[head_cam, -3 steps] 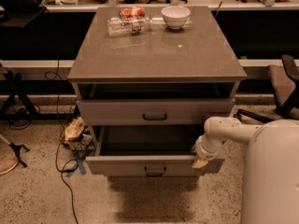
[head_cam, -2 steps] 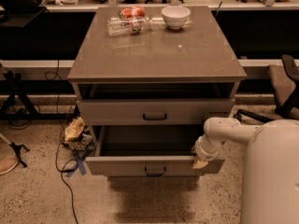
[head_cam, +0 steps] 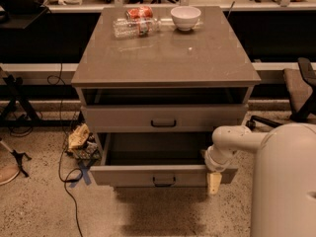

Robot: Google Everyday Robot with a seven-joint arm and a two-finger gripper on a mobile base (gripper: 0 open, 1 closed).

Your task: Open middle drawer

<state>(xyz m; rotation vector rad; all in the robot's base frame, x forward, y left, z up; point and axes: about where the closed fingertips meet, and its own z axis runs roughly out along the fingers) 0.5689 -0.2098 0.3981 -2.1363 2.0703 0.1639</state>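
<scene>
Claw (head_cam: 214,181) sits at the right front corner of the middle drawer (head_cam: 123,175)

Big white robot body (head_cam: 289,181) fills the lower right, and its arm (head_cam: 237,137) reaches left towards the cabinet. The counter (head_cam: 165,58) on top carries a bottle (head_cam: 134,26) and a bowl (head_cam: 185,17) near the far edge, well apart from the action. Under it the top drawer (head_cam: 123,118) stands a little way out. Below that, the middle drawer is well out, further than the one above, with its dark inside open to view. By my reading the job is done, or very nearly.

So how will it handle? It's a rigid box with a flat, hard front, running on slides. I'd expect some weight and a straight, steady pull, with nothing fragile about it. The smooth front gives no purchase, so the place to take it is the small dark bar handle (head_cam: 163,181) at the centre of the front. The other option is the front's top edge, hooked from inside. Haul from one end only and it may skew on its runners.

And the claw? It's down at the right end of that front, touching or just beside the corner. It hangs across the face, well to the right of the handle. It is open, not gripping the front.
</scene>
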